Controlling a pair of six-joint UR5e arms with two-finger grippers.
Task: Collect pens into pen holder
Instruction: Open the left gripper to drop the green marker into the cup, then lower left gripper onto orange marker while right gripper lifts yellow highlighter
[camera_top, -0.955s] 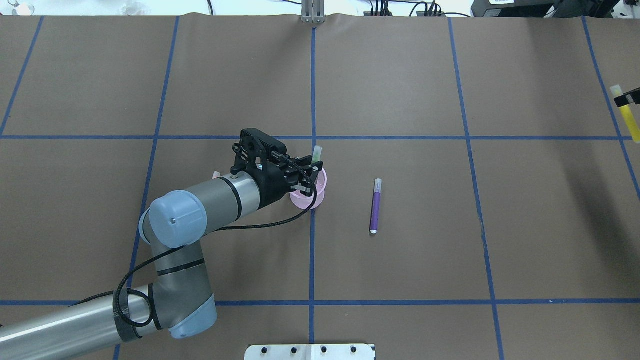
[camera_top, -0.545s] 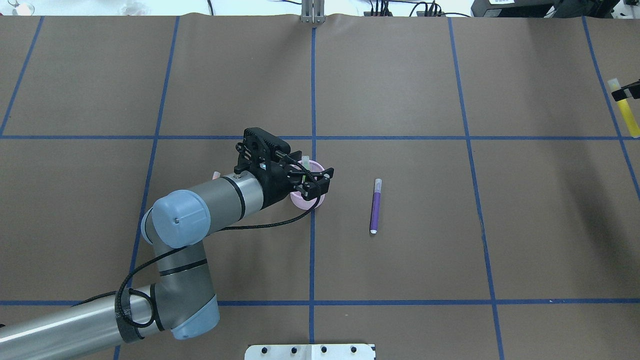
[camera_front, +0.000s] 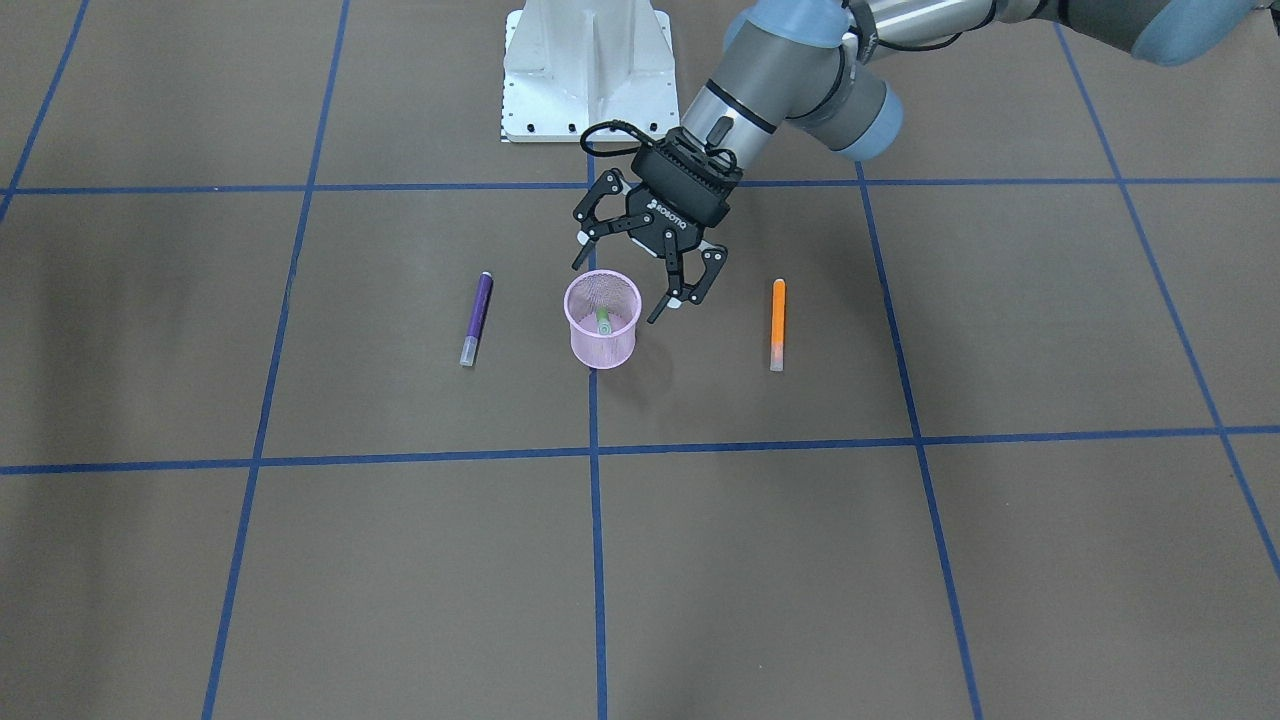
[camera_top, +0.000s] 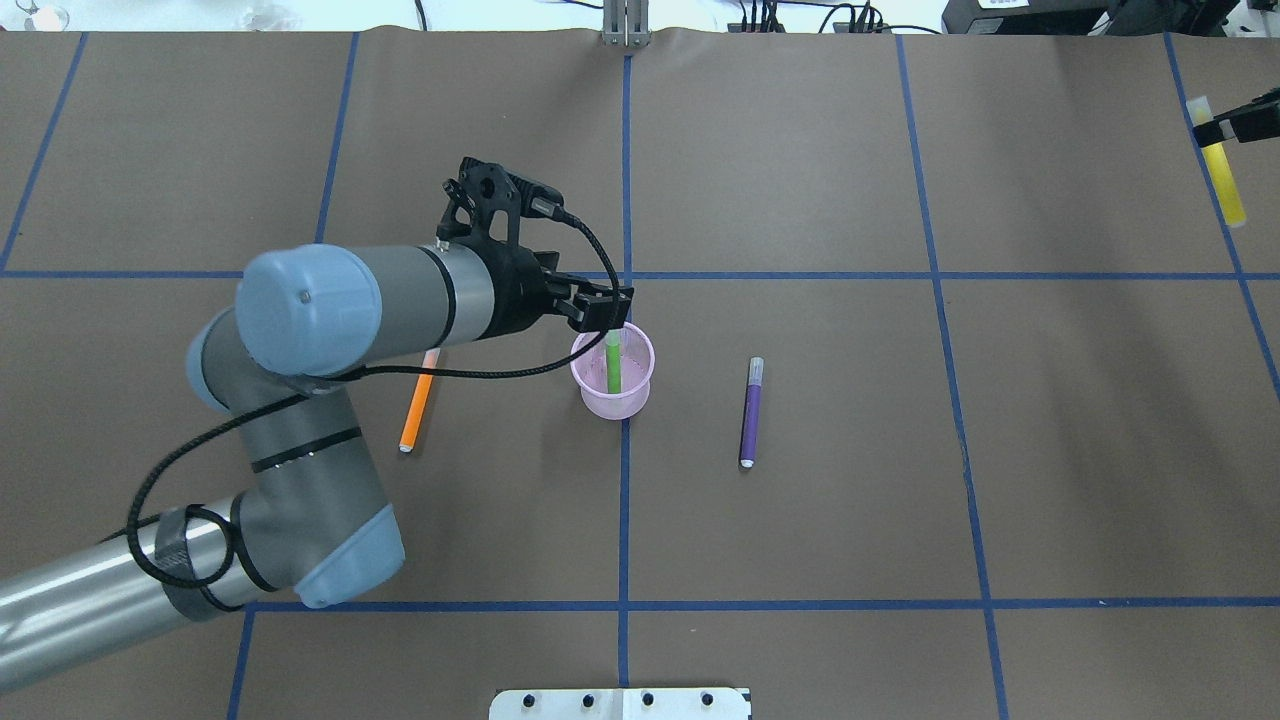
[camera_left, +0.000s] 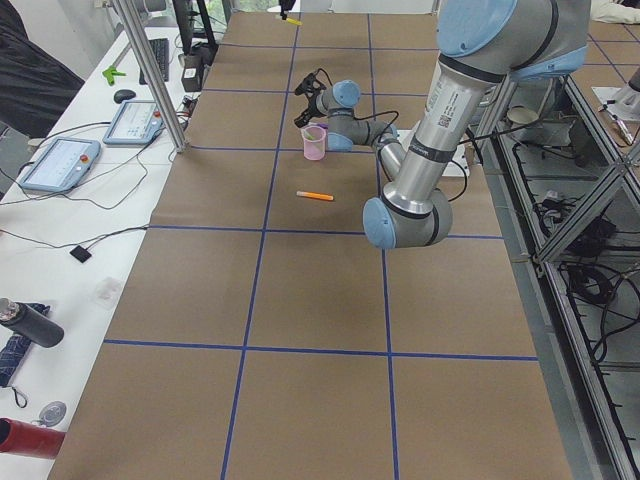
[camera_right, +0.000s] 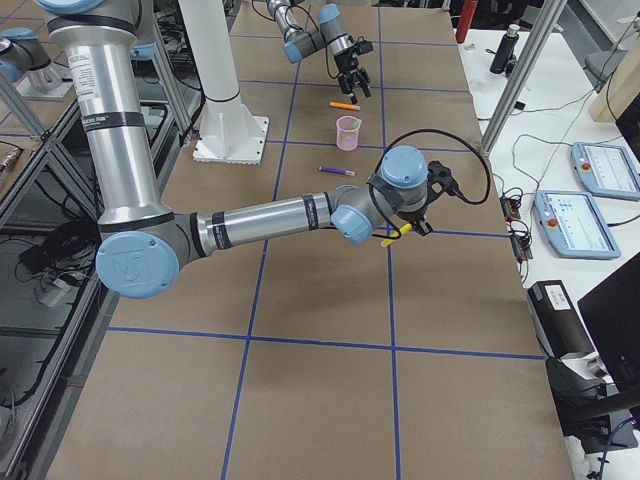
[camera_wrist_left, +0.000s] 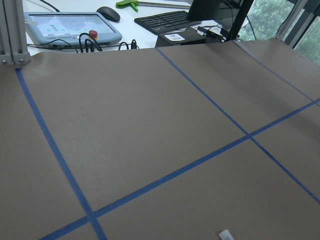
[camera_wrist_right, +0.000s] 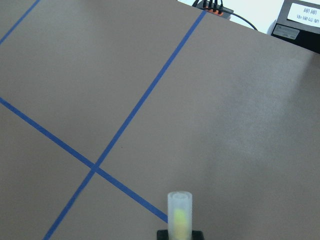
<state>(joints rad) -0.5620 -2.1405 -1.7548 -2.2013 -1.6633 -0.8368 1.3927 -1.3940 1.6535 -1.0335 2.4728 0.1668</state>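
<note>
Your cup (camera_top: 598, 404) stands upright on the centre line of the table (camera_top: 900, 520), and there's a green pen (camera_top: 612, 368) inside it, leaning against the mesh with its end poking above the rim. By the look of it, that's one pen home.

Out from the cup, two more lie flat on the table. The purple pen (camera_top: 750, 415) lies on the robot's right of the cup, apart from it. The orange pen (camera_top: 417, 402) lies on the robot's left, its upper end tucked under the forearm in the overhead view. Neither touches the cup and neither is being held, so both are left to collect.

Your left gripper (camera_front: 622, 286) hangs just above and behind the cup's rim with its jaws spread wide and nothing between them. It's free for the next pick, and I'd say either loose pen is within easy reach.

Far out at the right edge, your right gripper (camera_top: 1222, 130) is clamped on a yellow pen (camera_top: 1226, 185). The wrist camera shows its clear cap sticking up between the fingers, well away from the cup. If that one counts too, it has about half the width of the table to cross.

My tally: one in, two on the table, one in hand far off, so well under halfway.
</note>
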